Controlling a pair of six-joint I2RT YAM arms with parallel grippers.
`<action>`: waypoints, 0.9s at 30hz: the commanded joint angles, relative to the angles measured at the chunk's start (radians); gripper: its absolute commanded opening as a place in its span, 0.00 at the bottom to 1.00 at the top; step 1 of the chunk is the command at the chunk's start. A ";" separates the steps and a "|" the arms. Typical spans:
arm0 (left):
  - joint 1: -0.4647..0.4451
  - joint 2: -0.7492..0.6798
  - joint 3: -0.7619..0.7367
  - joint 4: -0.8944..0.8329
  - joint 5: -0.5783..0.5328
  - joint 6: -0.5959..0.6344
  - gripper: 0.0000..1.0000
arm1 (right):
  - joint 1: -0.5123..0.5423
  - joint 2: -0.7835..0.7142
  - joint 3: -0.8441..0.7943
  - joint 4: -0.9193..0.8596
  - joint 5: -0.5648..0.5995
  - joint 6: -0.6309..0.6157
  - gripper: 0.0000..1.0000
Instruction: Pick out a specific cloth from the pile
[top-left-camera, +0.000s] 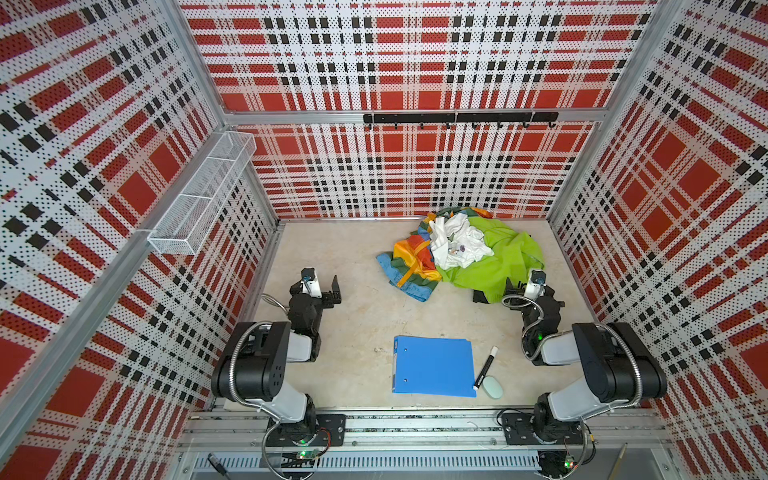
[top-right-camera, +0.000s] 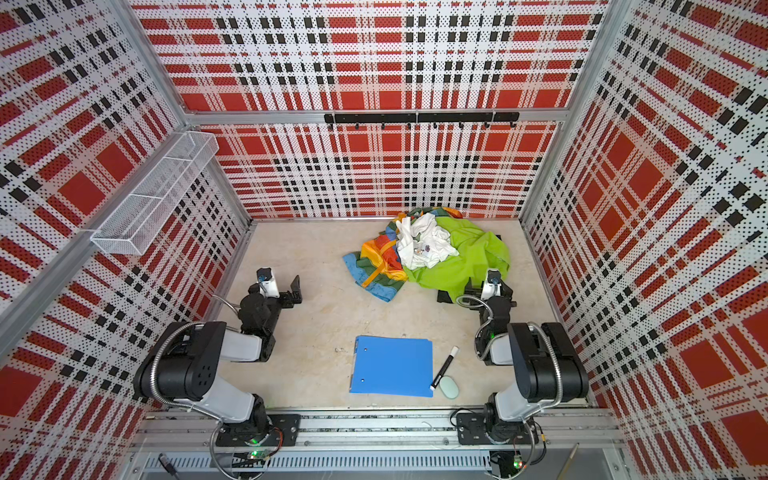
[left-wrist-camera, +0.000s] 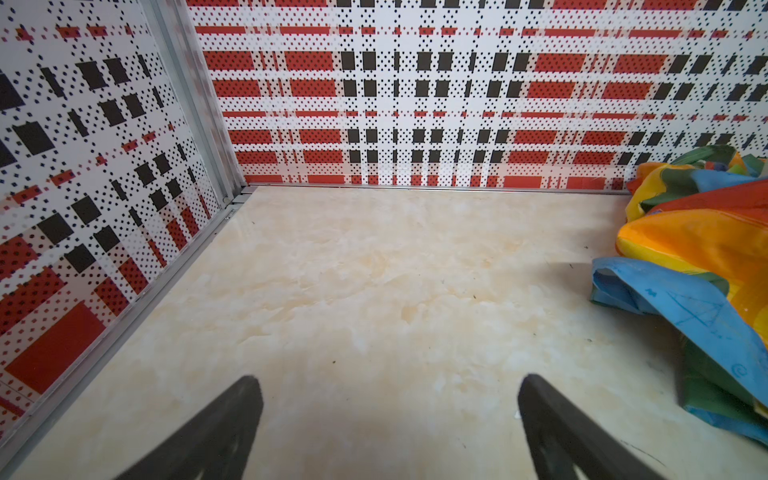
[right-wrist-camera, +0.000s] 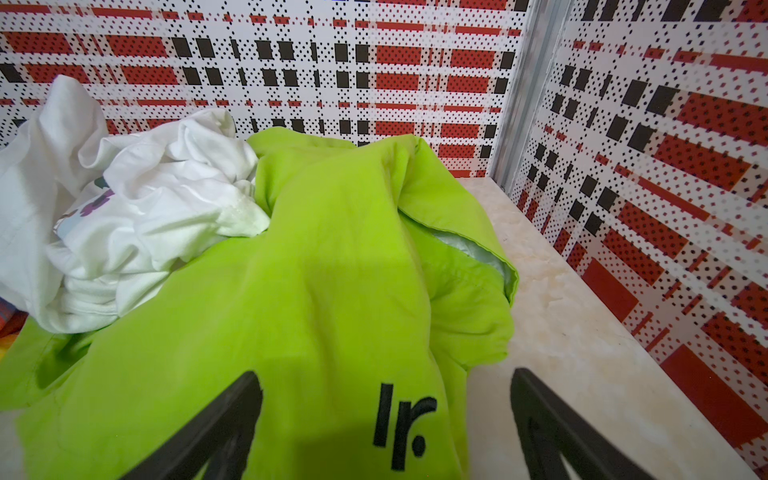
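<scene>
Counts: 1 lime green soft-fabric garment (top-left-camera: 507, 257), 1 crumpled white cloth (top-left-camera: 457, 245), 1 rainbow striped cloth (top-left-camera: 411, 257), 1 flat blue plastic folder (top-left-camera: 434, 365), 1 black-and-white marker pen (top-left-camera: 485, 369), 1 pale green oval eraser (top-left-camera: 493, 387).

Loads of open desk (top-left-camera: 353, 266) on the left and through the middle: ahead of the left pincer (left-wrist-camera: 388, 384) it's bare up to the back wall (left-wrist-camera: 415, 104), just the rainbow striped cloth (left-wrist-camera: 685, 257) spilling in from the side. Back right is clogged by the pile (top-left-camera: 459, 247), and the lime green cloth (right-wrist-camera: 324, 270) sprawls right up to the right pincer (right-wrist-camera: 384, 378), leaving a thin strip of desk along the right wall (right-wrist-camera: 665, 208). Up front sit the blue folder (top-left-camera: 434, 365), marker (top-left-camera: 485, 369) and a mint oval thing (top-left-camera: 493, 387).
</scene>
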 joint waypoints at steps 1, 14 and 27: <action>-0.002 -0.002 0.006 0.021 -0.006 -0.001 0.99 | -0.001 0.004 0.016 0.053 -0.008 -0.006 1.00; 0.044 -0.004 -0.004 0.035 0.074 -0.033 0.99 | 0.000 0.003 0.017 0.051 -0.007 -0.005 1.00; 0.045 -0.008 -0.017 0.059 0.094 -0.030 0.99 | -0.001 -0.001 -0.058 0.197 0.006 0.003 1.00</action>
